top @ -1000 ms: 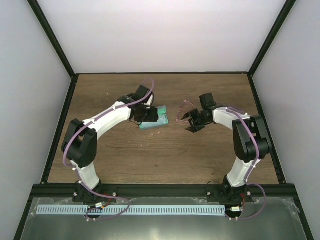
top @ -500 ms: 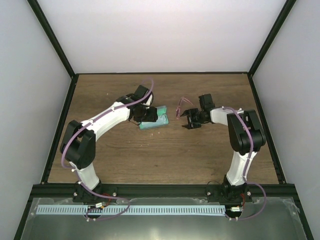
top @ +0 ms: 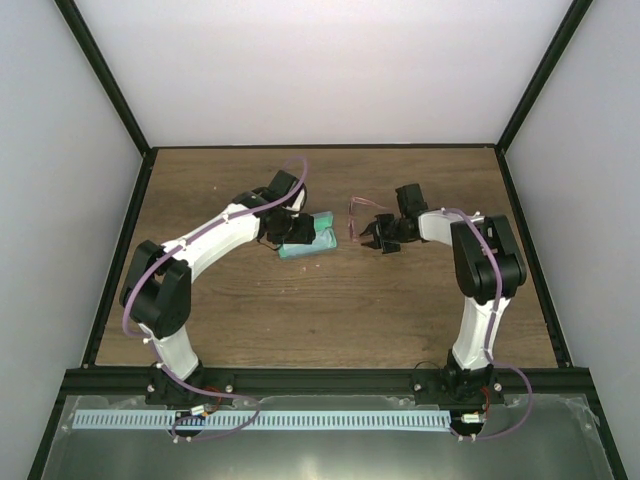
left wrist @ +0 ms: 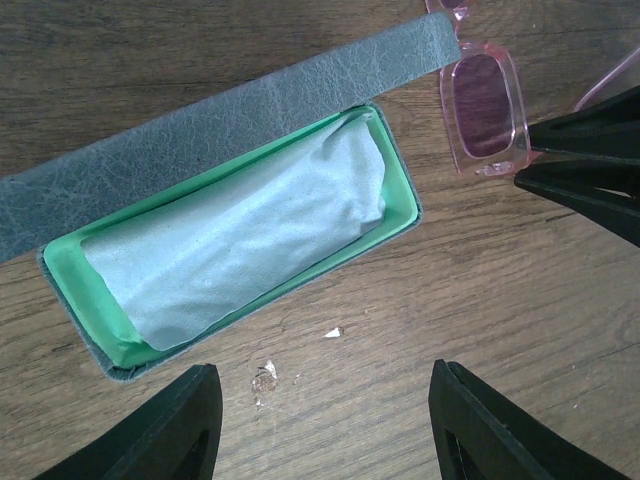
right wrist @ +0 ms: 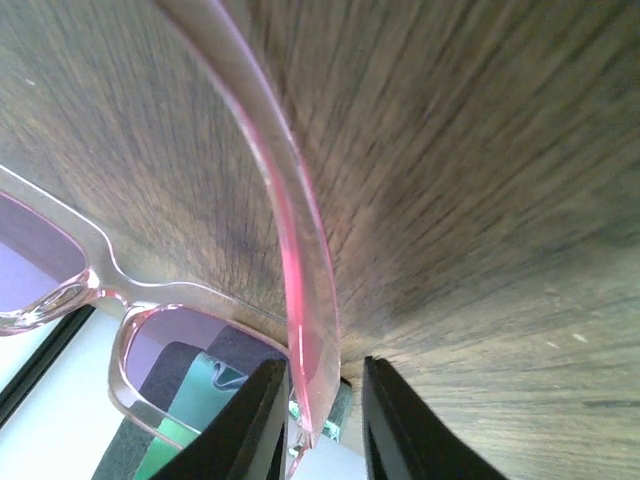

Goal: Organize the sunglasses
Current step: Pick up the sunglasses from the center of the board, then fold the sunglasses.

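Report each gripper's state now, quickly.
Left gripper: open, empty, above the case.
Right gripper: astride an arm of the sunglasses; grip cannot be told.

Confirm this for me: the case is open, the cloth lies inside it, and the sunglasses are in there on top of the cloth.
Not quite. The case is open and the cloth lies inside it, but the sunglasses are not in there. They are outside the case, just beyond its end. The left wrist view shows this.
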`<state>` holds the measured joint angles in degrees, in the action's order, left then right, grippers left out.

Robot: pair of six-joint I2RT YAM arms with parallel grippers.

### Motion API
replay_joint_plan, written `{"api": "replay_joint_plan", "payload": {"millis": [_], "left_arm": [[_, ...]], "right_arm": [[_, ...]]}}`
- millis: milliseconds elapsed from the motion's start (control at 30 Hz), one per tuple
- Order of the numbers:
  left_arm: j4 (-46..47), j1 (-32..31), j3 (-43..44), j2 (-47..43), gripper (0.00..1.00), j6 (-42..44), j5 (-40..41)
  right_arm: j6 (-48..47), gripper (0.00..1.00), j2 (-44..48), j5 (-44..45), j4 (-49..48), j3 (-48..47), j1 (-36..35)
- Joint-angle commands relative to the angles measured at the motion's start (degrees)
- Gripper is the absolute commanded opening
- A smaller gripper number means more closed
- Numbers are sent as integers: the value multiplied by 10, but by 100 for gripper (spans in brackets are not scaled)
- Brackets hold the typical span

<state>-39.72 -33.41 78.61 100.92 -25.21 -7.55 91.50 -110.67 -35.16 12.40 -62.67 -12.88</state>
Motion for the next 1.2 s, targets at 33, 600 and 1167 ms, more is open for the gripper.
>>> {"api": "replay_joint_plan", "payload": {"millis": [33, 600, 1167], "left_arm": [[0, 1, 1, -12, 58, 7, 4], [18, 1, 48, -10, 58, -2, -10], [-73, -11, 319, 176, 62, 63, 6]], "right_arm": [[-49, 16, -28, 14, 91, -37, 5], [-288, 1, 50, 172, 210, -62, -3], [-544, 1, 182, 369, 221, -23, -108]]}}
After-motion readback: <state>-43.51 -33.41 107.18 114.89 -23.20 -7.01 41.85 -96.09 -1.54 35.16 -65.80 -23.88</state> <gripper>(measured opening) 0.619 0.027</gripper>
